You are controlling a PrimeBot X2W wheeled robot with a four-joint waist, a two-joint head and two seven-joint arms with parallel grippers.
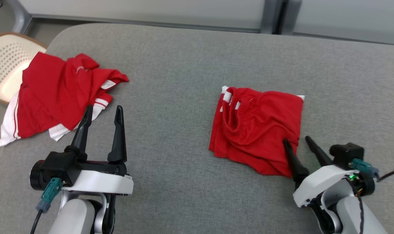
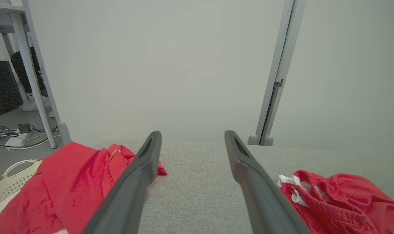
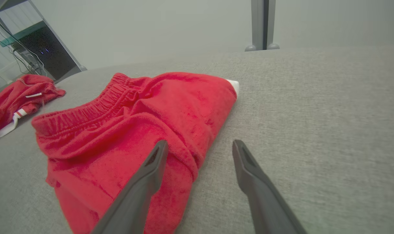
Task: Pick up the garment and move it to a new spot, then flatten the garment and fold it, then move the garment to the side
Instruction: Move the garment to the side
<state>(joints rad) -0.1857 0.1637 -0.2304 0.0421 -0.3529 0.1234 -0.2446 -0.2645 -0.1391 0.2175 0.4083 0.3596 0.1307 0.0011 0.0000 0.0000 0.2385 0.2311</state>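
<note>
Folded red shorts (image 1: pixel 258 126): soft, light, prone to slump open; right gripper (image 1: pixel 296 139) gapes astride their near corner, so pinch all layers there; left gripper (image 1: pixel 104 107) gapes empty.

The basket (image 1: pixel 5 61) is cut off by the left edge of the head view, and the shirt (image 1: pixel 54 94) covers part of it. The print on the shirt's label (image 1: pixel 108 84) is too small to read. One finger of the left gripper (image 1: pixel 104 108) hides part of the shirt. One finger of the right gripper (image 1: pixel 296 139) covers the near corner of the shorts (image 1: pixel 261 126); contact there cannot be determined. In the left wrist view, the shorts run off the right and bottom edges.
</note>
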